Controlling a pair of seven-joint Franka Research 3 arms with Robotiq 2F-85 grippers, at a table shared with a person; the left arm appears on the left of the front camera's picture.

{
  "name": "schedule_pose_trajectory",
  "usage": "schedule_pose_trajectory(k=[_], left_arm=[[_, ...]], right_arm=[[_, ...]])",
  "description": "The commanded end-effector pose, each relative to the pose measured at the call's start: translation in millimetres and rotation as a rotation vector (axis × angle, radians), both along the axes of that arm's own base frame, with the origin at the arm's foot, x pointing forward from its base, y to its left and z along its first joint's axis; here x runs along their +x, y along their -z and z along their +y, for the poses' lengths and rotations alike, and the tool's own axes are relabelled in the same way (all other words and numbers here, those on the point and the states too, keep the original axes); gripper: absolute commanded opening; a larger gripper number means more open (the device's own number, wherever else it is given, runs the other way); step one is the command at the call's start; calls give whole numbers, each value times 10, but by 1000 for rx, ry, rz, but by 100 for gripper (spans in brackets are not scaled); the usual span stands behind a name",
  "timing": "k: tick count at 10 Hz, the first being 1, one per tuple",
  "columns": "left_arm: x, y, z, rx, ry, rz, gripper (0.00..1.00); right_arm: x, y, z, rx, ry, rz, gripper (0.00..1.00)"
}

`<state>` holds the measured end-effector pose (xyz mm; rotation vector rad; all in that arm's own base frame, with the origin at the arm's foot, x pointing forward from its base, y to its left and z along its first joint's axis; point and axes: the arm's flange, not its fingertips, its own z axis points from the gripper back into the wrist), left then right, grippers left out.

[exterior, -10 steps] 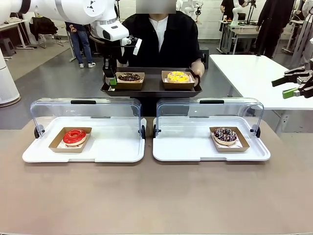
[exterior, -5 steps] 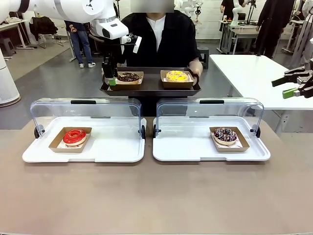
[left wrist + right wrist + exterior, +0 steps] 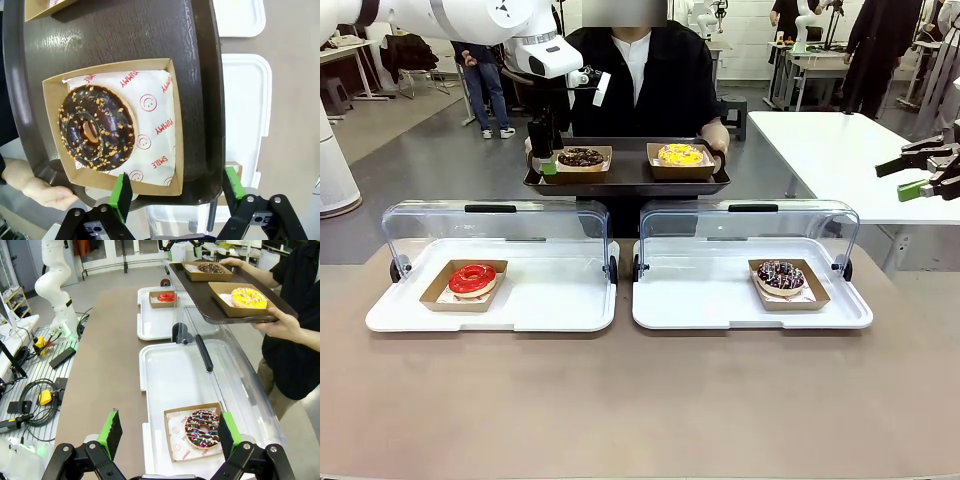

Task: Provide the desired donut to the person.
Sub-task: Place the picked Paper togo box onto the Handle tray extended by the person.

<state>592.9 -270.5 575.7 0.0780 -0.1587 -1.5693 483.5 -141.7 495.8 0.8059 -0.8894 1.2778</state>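
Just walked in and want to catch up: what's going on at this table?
The person holds a dark tray carrying a chocolate donut and a yellow donut, each in a cardboard box. The left hand hangs open at the chocolate donut's box, not gripping it. The right hand waits open off to the side. A red donut and a sprinkled donut sit in the white display trays.

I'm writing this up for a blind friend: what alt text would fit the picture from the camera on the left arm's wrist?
Looking down on a chocolate donut with nut sprinkles in a cardboard tray, lying on printed paper, on a dark serving tray. The left gripper stands open at the picture's bottom, its green-padded fingers apart from the donut. The person's hand holds the serving tray's edge.
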Motion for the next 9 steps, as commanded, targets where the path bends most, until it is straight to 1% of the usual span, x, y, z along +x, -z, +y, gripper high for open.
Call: schedule_pose_trajectory(k=[1, 4, 5, 7, 9], left_arm=[[-137, -104, 85, -40, 11, 50, 92], [-805, -311, 294, -60, 30, 14, 92], [-1016, -385, 368, -66, 40, 12, 92], [-1390, -420, 513, -71, 60, -5, 92], [-1663, -364, 696, -90, 66, -16, 92]], right_arm=[[-7, 2, 14, 6, -4, 1, 100], [-7, 2, 14, 6, -4, 1, 100], [-7, 2, 14, 6, -4, 1, 100], [-7, 2, 14, 6, -4, 1, 100], [-7, 2, 14, 6, -4, 1, 100]])
